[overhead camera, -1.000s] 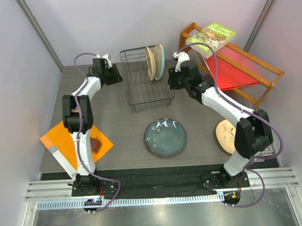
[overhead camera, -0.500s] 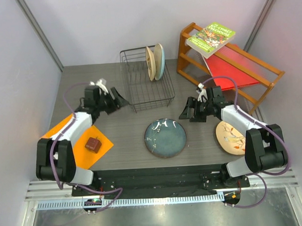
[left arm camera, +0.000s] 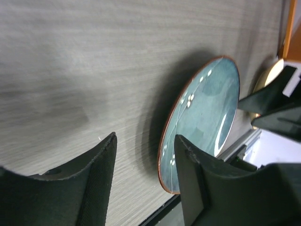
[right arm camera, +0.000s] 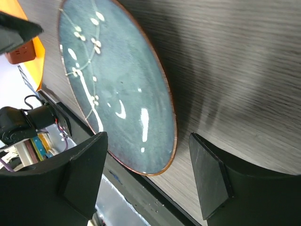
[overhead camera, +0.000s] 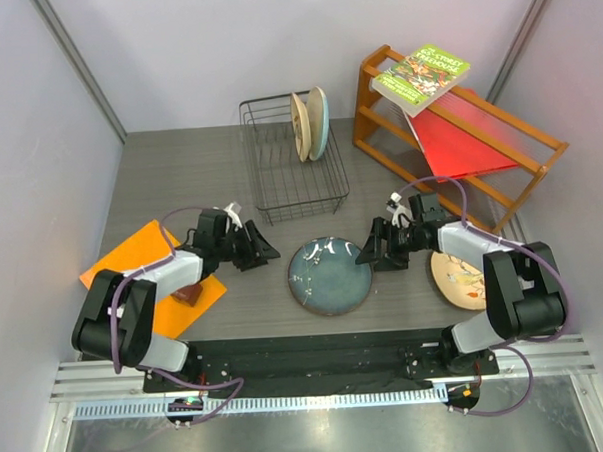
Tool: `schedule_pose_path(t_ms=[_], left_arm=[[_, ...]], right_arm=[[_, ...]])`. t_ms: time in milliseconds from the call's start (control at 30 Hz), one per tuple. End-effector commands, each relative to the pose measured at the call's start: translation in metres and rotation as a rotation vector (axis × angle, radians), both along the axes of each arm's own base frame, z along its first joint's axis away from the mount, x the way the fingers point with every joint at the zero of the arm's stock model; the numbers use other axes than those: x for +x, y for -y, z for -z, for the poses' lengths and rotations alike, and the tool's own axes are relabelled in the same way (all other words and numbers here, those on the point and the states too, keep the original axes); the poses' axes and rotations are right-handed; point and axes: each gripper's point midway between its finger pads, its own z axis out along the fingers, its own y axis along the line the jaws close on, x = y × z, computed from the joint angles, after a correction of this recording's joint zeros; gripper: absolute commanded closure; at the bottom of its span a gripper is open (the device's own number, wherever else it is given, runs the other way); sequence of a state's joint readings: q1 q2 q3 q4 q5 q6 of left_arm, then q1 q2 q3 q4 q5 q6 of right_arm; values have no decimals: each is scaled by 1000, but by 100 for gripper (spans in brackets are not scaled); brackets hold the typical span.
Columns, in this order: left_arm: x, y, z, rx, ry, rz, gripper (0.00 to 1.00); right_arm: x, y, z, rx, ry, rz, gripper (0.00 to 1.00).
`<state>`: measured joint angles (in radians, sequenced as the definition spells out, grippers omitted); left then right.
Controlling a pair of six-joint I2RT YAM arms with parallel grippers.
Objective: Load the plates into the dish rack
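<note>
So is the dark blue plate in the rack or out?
Out. The dark blue plate lies flat on the table, nearer the arms than the dish rack, where two other plates stand on edge.

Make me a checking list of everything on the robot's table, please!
Surface: grey wood-grain table, no spills seen.
Job's things: two plates stand on edge in the dish rack; blue-grey plate lies flat between the grippers; bird plate lies flat, partly under the right arm.
Clutter: orange sheet with a small brown block on it.
Grippers: left gripper and right gripper both open, holding nothing.
Cables: purple cables loop along both arms.
Surroundings: orange wooden shelf holding a green book and red sheet; pale walls.
</note>
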<state>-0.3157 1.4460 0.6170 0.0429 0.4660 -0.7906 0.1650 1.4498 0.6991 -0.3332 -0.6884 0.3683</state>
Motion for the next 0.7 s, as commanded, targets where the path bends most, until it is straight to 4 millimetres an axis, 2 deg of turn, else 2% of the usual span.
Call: schedule_pose_path(t_ms=[0, 300, 400, 533, 567, 600, 667], left_arm=[[-8, 23, -8, -90, 32, 62, 52], [-22, 49, 8, -175, -54, 185, 74], [-26, 53, 17, -184, -96, 208, 78], [-25, 56, 20, -192, -109, 219, 75], [-25, 56, 19, -194, -109, 216, 71], [-25, 55, 19, -187, -113, 211, 60], [-25, 52, 16, -165, -119, 200, 54]], right_arm=[[-1, 0, 8, 24, -29, -12, 25], [-5, -9, 39, 86, -131, -42, 26], [-7, -12, 51, 110, -171, -62, 28], [-7, -12, 59, 106, -176, -80, 30], [-8, -11, 59, 104, -177, -79, 30], [-9, -11, 61, 103, -184, -79, 30], [-8, -11, 60, 101, -175, -80, 30]])
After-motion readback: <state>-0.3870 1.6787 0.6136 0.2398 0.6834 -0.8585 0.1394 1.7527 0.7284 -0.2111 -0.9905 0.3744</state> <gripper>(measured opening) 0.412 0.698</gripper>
